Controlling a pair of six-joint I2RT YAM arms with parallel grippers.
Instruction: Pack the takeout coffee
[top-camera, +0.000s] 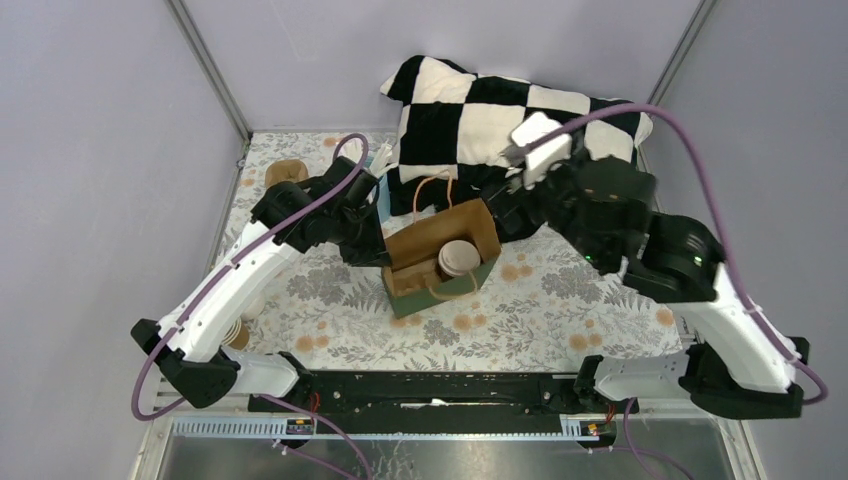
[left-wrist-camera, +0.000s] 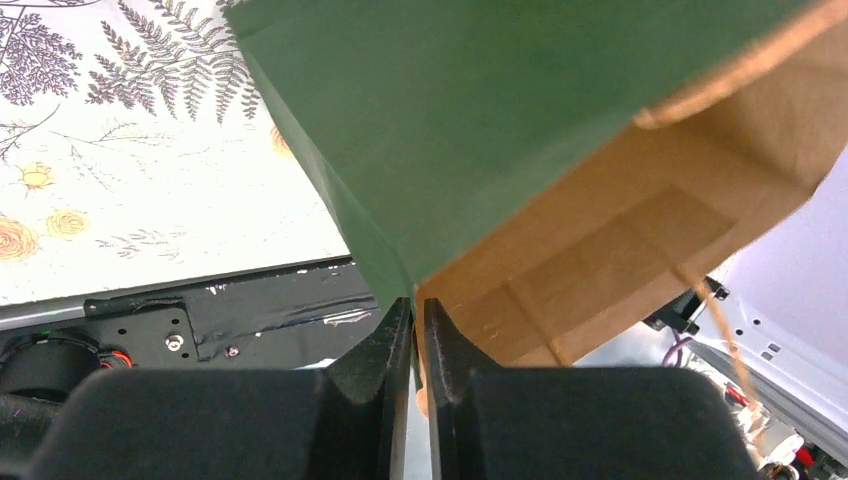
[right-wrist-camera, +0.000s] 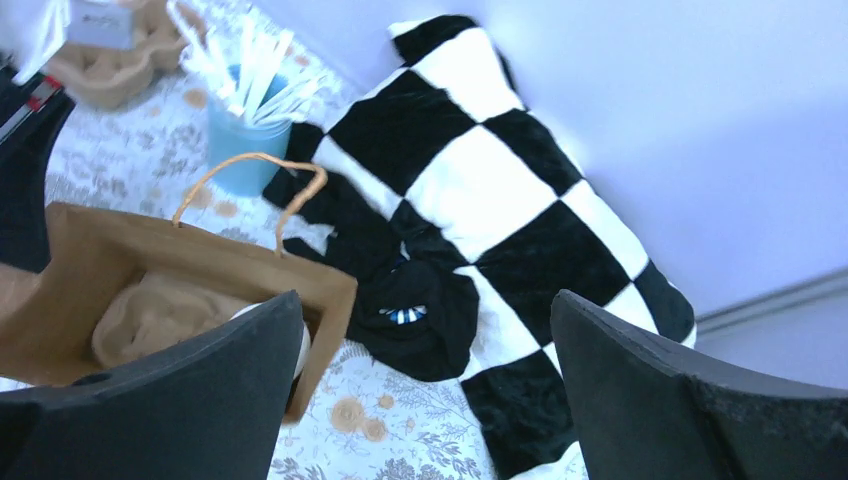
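On the floral tablecloth, left gripper pinches the green bag; right gripper gapes empty.

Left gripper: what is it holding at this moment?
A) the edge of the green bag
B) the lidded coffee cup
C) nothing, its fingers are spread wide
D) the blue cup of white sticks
A. In the left wrist view, the left gripper has its fingers pressed together on the wall of the green bag at its rim, with the green outside on one side and the brown lining on the other.
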